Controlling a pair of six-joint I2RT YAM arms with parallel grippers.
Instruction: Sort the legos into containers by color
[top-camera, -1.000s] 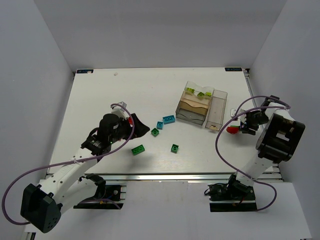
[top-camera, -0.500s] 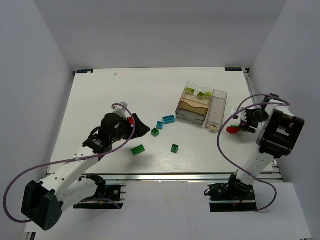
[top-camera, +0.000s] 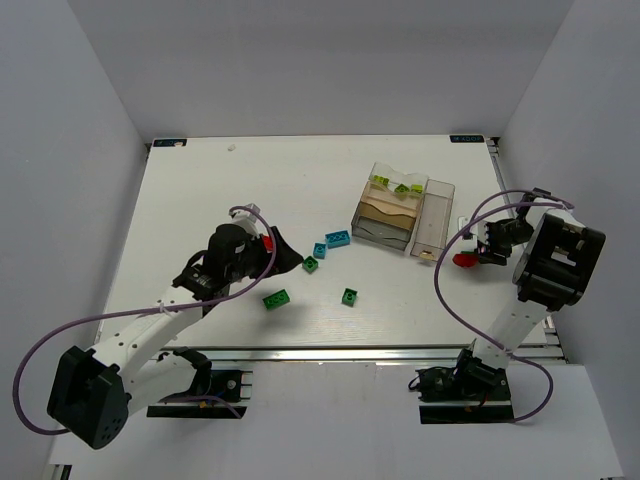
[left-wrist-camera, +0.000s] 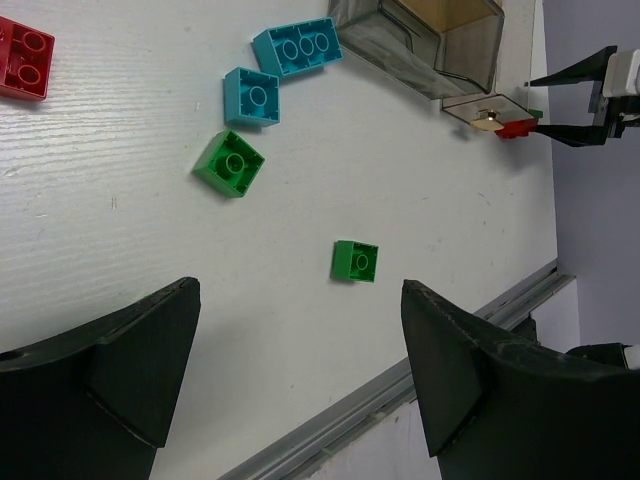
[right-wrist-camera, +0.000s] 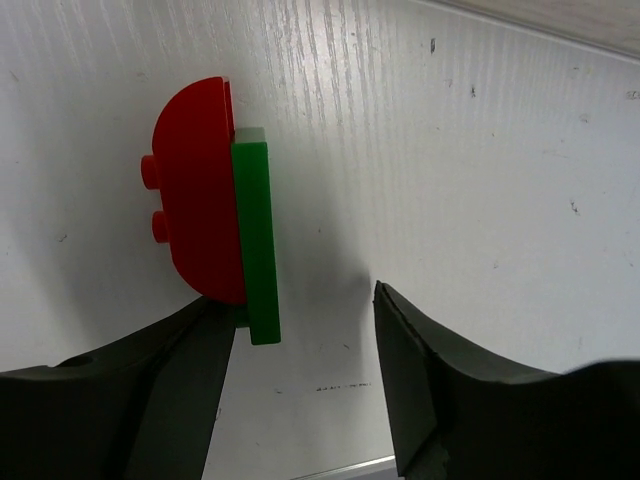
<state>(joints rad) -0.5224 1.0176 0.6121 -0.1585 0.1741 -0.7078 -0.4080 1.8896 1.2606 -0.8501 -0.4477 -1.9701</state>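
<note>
Left gripper (left-wrist-camera: 300, 370): jaws spread wide with nothing between them, hanging over the loose bricks on the table (top-camera: 200, 200).
Oblong green brick (top-camera: 277, 298): nearest brick, lying flat, hollow underside up, apart from the others.
Near green square (left-wrist-camera: 355, 261): alone on bare table, in line with the left gripper's gap but below it, untouched.
Far green square (left-wrist-camera: 230, 163): just beside the small cyan brick (left-wrist-camera: 252, 96).
Long cyan brick (left-wrist-camera: 296, 48): close behind the small one, right next to the boxes.
Red brick (left-wrist-camera: 22, 60): off to the left side, by the left gripper's fingers in the overhead view.
Right gripper (right-wrist-camera: 300, 320): jaws parted and gripping nothing. One finger sits at the lower end of the piece below, and clear table shows before the other finger.
Red half-round piece (right-wrist-camera: 200, 190): joined to a green plate (right-wrist-camera: 255, 235), lying on its side with studs pointing sideways, just beside the near end of the long box.
Containers (top-camera: 385, 222): clear boxes clustered at right of centre.
Lime bricks (top-camera: 398, 186): already in the farthest box.
Handling, judged: light, stiff, hard plastic with smooth walls that could slip or skate if nudged.
Hold, judged: pinch across two flat side walls. On the joined piece, avoid the curved edge and the studs.
Caution, judged: the two-colour piece likely needs separating first.
</note>
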